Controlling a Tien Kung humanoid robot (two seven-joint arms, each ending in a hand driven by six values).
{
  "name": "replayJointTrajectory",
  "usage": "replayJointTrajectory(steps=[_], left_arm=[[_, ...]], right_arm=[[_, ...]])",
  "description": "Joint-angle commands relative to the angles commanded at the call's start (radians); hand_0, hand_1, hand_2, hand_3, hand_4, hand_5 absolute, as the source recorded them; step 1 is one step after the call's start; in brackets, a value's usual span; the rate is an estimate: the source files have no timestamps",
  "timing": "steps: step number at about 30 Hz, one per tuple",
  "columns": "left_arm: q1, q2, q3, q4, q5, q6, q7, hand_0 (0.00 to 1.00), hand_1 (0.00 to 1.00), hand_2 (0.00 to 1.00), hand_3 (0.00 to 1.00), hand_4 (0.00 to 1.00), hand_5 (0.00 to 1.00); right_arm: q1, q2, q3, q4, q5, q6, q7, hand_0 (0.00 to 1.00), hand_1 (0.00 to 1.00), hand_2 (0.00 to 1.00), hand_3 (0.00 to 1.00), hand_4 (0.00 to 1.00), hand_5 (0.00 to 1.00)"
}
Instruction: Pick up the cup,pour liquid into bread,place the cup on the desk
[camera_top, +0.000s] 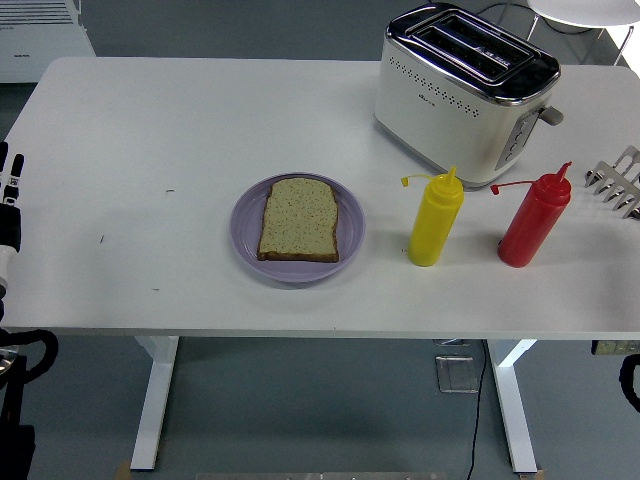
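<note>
The white table fills the middle of the view. At one o'clock stands a white and chrome toaster; the small mark on its side is too tiny to read. A purple plate at centre carries the bread. At three o'clock stand an unlabelled yellow bottle and a red bottle, apart. At nine o'clock, the left hand shows only at the edge; whether it is spread, I cannot tell.

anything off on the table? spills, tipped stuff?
No spills; nothing tipped. Slice of brown bread lies flat on the lilac plate; yellow squeeze bottle and red squeeze bottle stand upright, caps off their nozzles. Oddity: no cup visible, only these bottles.
</note>
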Motion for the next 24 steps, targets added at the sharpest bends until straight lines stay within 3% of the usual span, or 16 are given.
replayJointTrajectory(steps=[24], left_arm=[[-0.004, 0.0, -0.001, -0.001, 0.0, 0.0, 0.0, 0.807, 0.742, 0.727, 0.719, 0.49, 0.998]], right_arm=[[0.002, 0.002, 0.003, 0.002, -0.005, 0.001, 0.005, 0.817, 0.73, 0.759, 0.769, 0.623, 0.424]])
